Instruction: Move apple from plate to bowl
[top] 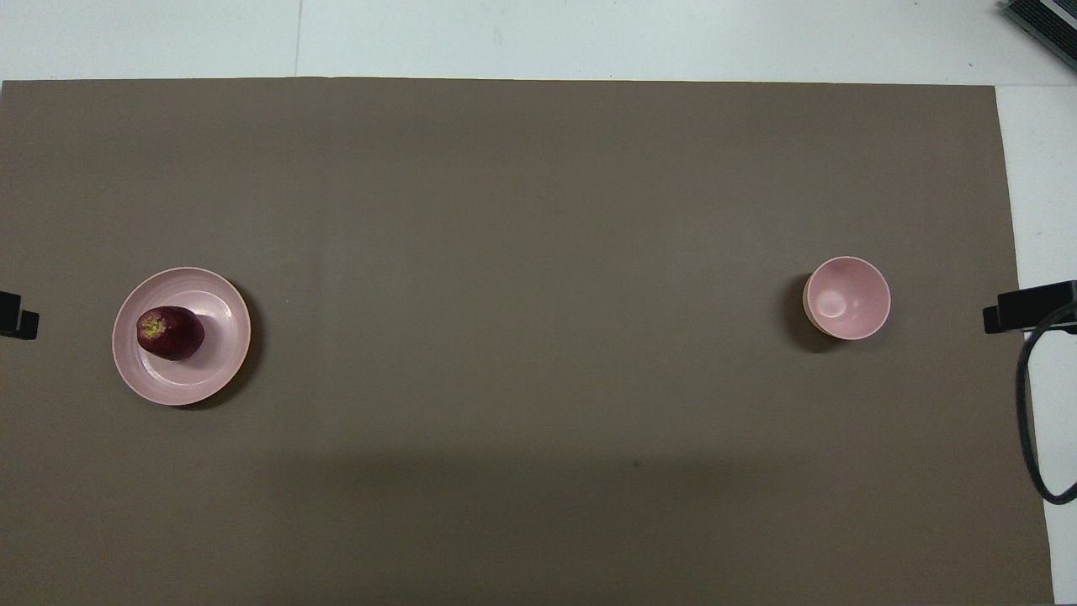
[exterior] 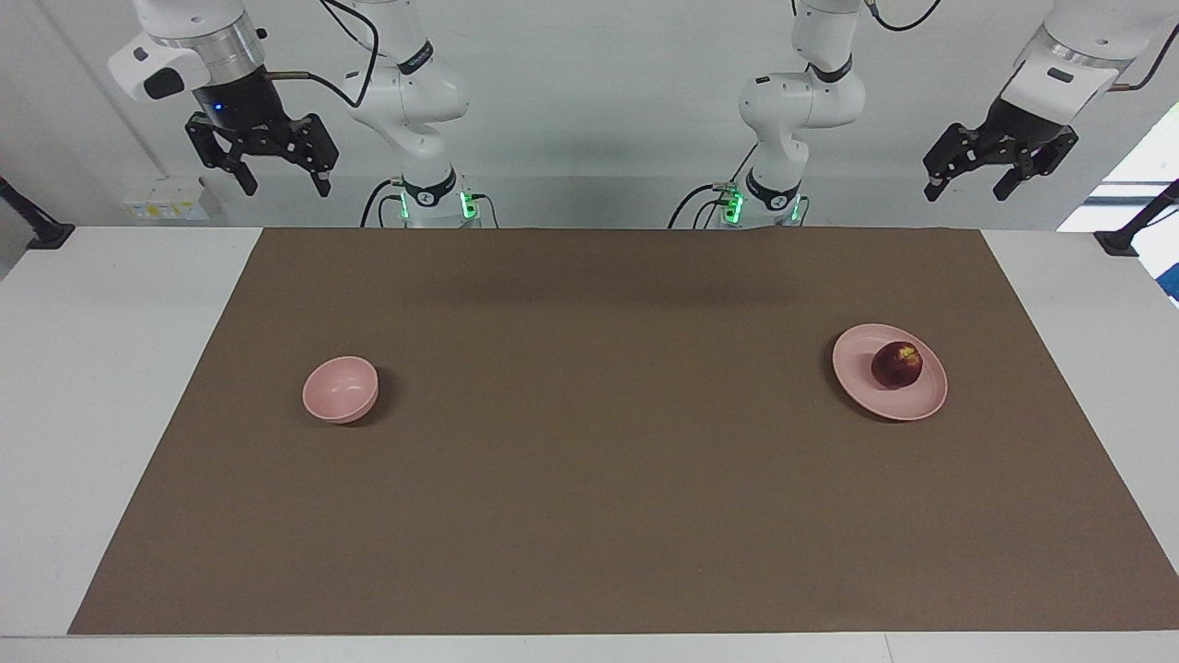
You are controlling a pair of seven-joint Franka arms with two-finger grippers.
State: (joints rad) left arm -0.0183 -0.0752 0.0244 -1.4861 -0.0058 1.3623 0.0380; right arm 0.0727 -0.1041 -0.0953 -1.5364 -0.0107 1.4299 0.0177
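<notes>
The dark red apple (exterior: 897,365) with a yellowish patch lies on the flat pale pink plate (exterior: 861,350) toward the left arm's end of the table. Both show in the overhead view, the apple (top: 171,333) on the plate (top: 214,366). The small deep pink bowl (exterior: 340,389) stands empty toward the right arm's end and also shows in the overhead view (top: 846,298). My left gripper (exterior: 967,191) hangs open and empty, high up near the robots' edge at the plate's end. My right gripper (exterior: 285,184) hangs open and empty, high up at the bowl's end.
A brown mat (exterior: 589,442) covers most of the white table (exterior: 101,368). A black cable (top: 1031,421) loops down at the right arm's end in the overhead view. Black clamps (exterior: 37,230) sit at the table's corners near the robots.
</notes>
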